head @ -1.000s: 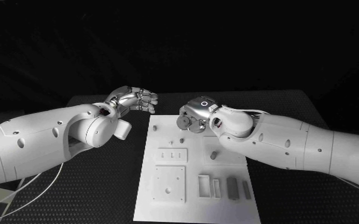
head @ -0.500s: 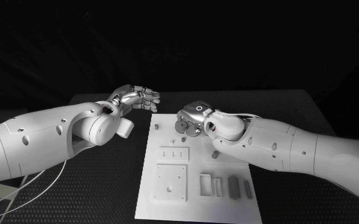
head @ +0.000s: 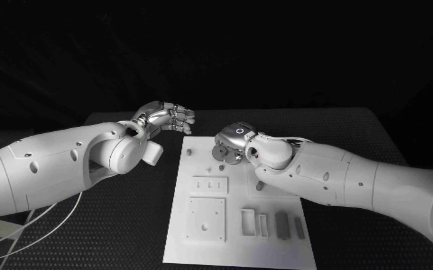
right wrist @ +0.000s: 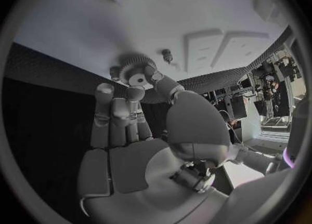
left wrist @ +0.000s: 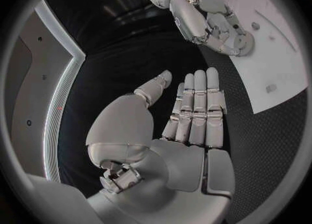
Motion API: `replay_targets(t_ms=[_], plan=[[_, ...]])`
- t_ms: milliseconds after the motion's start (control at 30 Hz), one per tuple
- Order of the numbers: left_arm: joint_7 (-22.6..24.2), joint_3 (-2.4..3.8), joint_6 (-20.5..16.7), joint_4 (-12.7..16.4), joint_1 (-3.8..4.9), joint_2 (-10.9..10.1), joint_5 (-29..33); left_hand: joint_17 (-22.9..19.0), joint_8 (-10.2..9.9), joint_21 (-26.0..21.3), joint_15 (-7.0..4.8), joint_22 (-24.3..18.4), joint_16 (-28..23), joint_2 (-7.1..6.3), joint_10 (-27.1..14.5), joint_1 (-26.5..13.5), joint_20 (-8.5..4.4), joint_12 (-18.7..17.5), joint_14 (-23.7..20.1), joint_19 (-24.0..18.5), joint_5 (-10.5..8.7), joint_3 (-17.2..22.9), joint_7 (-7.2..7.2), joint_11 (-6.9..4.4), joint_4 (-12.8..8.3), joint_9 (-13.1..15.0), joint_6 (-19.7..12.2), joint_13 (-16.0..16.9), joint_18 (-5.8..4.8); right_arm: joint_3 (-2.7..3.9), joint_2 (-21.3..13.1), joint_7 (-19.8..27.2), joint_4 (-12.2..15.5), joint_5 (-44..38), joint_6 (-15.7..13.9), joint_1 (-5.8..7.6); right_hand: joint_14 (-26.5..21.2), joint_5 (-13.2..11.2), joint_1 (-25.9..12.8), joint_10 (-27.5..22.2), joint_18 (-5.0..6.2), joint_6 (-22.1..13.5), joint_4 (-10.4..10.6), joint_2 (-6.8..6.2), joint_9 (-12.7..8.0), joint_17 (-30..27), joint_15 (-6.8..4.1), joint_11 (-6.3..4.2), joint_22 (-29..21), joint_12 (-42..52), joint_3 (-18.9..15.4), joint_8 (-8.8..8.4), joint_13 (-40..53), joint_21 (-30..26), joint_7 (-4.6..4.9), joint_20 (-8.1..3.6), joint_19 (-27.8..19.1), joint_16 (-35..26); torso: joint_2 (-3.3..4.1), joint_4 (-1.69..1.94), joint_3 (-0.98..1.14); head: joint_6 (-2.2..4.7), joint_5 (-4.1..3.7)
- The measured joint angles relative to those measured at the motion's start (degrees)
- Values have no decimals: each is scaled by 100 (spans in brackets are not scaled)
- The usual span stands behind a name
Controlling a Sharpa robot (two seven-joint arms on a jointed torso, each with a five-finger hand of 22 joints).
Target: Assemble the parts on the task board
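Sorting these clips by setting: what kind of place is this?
Probably a robotics lab test bench: a black table bearing a white task board, over which the right hand holds a toothed gear; the left hand holds nothing.

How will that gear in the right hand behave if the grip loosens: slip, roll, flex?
The gear looks rigid, a toothed disc, so flex is unlikely. It is round, so if it lands on edge on the task board it may roll; flat, it should stay put. The right hand pinches it only at the fingertips, so it could twist or slip out.
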Motion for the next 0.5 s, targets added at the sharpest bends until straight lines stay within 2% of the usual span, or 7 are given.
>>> replay_targets(t_ms=[367,500], plan=[[-2,0,1,1,0,8,0,7,0,0,0,5,-23,0,0,0,0,0,0,0,0,0,0,0,0,1,0,-1,0,-18,104,32,-108,-5,21,-7,5,-1,30,-9,44,14,24,-30,0,-18,12,9,0,-46,24,66,-15,-18,-14,0,0,0,2,-5,1,-2,5],[-2,0,1,4,0,6,0,7,0,0,0,4,-23,0,0,0,0,0,0,0,0,0,0,0,0,0,0,4,0,-25,112,42,-130,4,25,-8,-31,-1,3,-55,45,15,33,-118,7,-23,49,55,0,-68,32,17,-16,-44,-15,0,0,-27,2,-5,1,-7,5]])
